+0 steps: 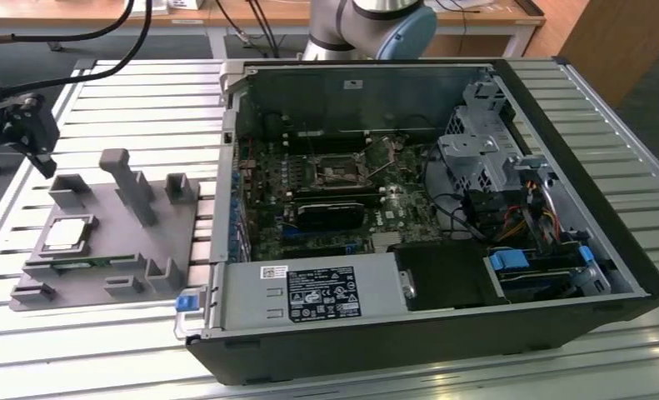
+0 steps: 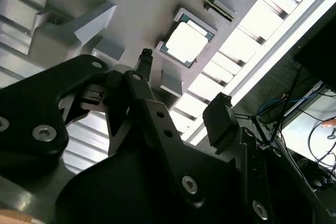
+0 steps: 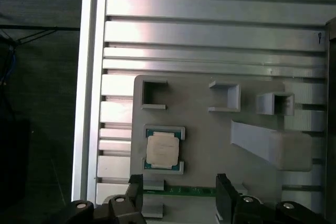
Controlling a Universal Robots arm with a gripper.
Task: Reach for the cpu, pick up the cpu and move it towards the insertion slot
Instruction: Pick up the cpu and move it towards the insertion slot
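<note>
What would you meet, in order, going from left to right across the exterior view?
gripper → cpu → grey fixture's tall post → insertion slot → metal drive cage

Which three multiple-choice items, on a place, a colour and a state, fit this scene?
1. Where does the cpu lie?
A. In the fixture, outside the computer case
B. Inside the computer case
C. On top of the computer case

2. What colour is the fixture?
A. Red
B. Grey
C. Yellow

3. How are the fingers of the gripper?
A. Shut on the cpu
B. Shut and empty
C. Open, holding nothing

1 A: the chip rests in a fixture pocket, at the exterior view's left of the case.
2 B: it is plain grey in all views.
3 C: both wrist views show them apart with nothing between.
</note>
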